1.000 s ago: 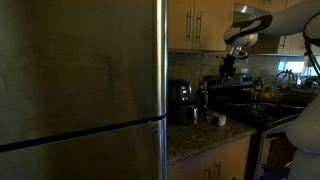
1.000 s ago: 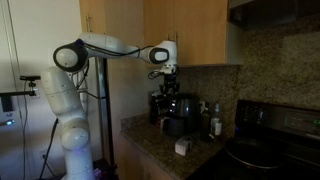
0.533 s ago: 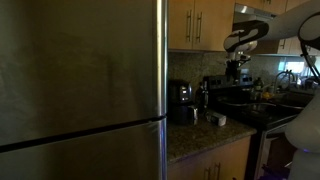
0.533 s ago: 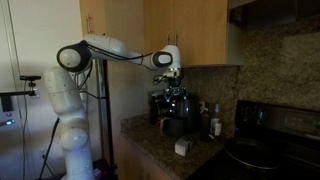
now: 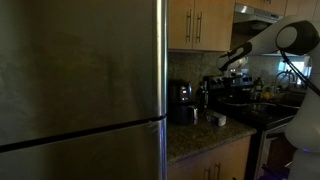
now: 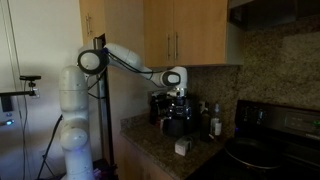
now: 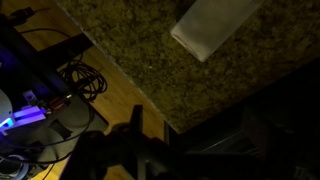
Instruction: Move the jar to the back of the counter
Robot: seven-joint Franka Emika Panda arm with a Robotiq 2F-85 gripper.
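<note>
The jar [image 6: 182, 147] is a small whitish container standing near the front edge of the dark speckled counter [image 6: 150, 152]; in an exterior view the jar [image 5: 218, 119] sits in front of the coffee maker. In the wrist view the jar [image 7: 215, 25] shows as a pale shape at the top right on the counter [image 7: 130, 50]. My gripper [image 6: 178, 92] hangs in front of the coffee maker, well above the jar. Its dark fingers [image 7: 137, 130] stand wide apart with nothing between them; the gripper [image 7: 195, 150] is open. In an exterior view the gripper [image 5: 224, 72] is dim.
A black coffee maker [image 6: 175, 115] stands at the back of the counter, with a bottle [image 6: 215, 122] to its side. Wooden cabinets [image 6: 180, 35] hang overhead. A black stove [image 6: 262, 150] adjoins the counter. A steel fridge [image 5: 80, 90] fills one side. Cables [image 7: 70, 80] lie on the floor.
The arm has swung down and along the counter, bringing the gripper lower in front of the coffee maker. The jar has not moved.
</note>
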